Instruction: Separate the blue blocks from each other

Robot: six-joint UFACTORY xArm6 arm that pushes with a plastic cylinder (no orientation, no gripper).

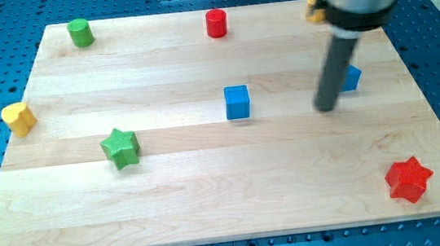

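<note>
A blue cube (237, 102) sits near the middle of the wooden board (211, 189). A second blue block (352, 77) lies toward the view's right, partly hidden behind my rod, so its shape is unclear. My tip (327, 107) rests on the board just to the left of and slightly below that second blue block, close to it or touching it. The tip is about a hundred pixels to the right of the blue cube.
A green cylinder (79, 32) is at top left, a red cylinder (216, 23) at top middle, a yellow block (313, 7) at top right behind the arm. A yellow block (19, 118) is at the left edge, a green star (120, 146) left of centre, a red star (409, 179) at bottom right.
</note>
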